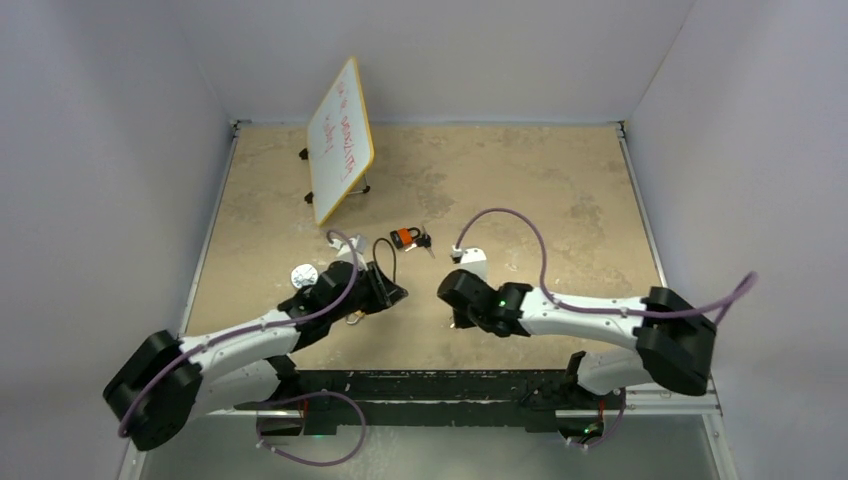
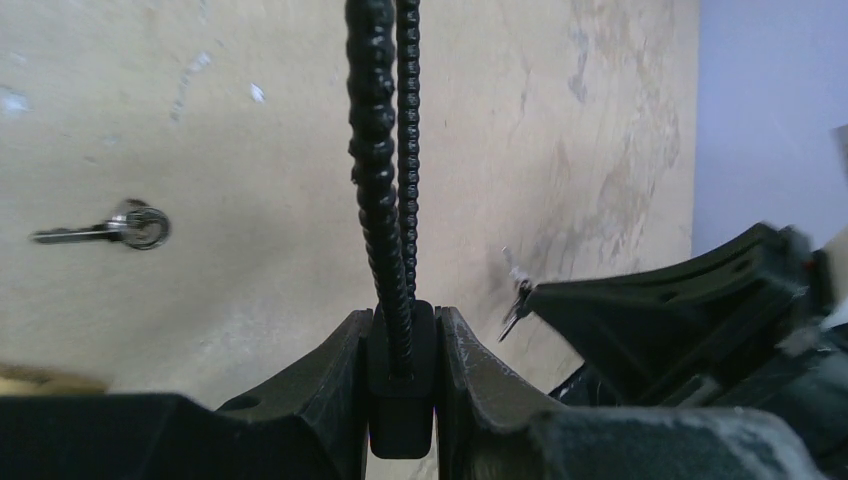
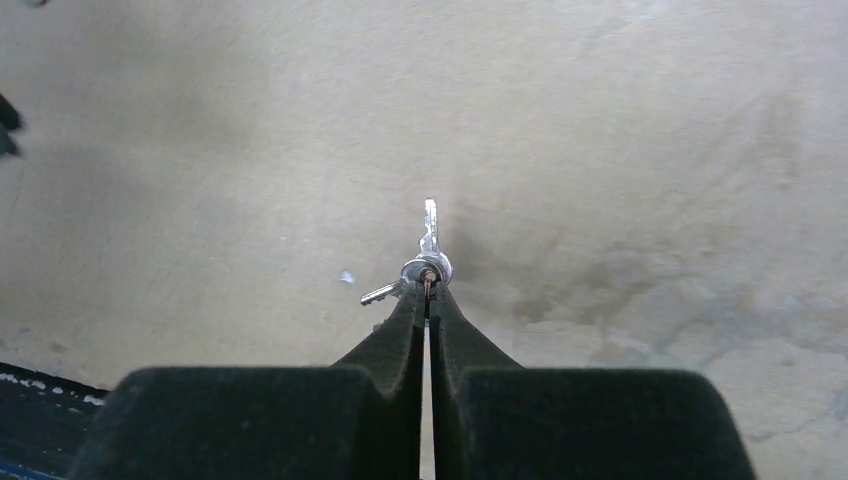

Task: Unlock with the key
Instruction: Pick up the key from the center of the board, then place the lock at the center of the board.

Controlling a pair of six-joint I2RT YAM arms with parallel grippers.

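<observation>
My left gripper [image 1: 392, 292] [image 2: 402, 335] is shut on the black body of a cable lock [image 2: 401, 400]. The lock's ribbed black cable [image 2: 380, 150] loops away from the jaws, and the loop shows in the top view [image 1: 378, 252]. My right gripper [image 1: 447, 291] [image 3: 427, 292] is shut on the ring of a small silver key bunch [image 3: 428, 262]. One key points forward and one points left. In the left wrist view the right gripper [image 2: 690, 310] holds a key tip [image 2: 514, 315] just right of the lock body, apart from it.
An orange padlock [image 1: 404, 237] with keys [image 1: 427, 241] lies on the tan table beyond both grippers. A single key with a ring [image 2: 120, 229] lies on the table. A tilted whiteboard [image 1: 340, 140] stands at the back left. A small silver disc [image 1: 303, 275] sits by the left arm.
</observation>
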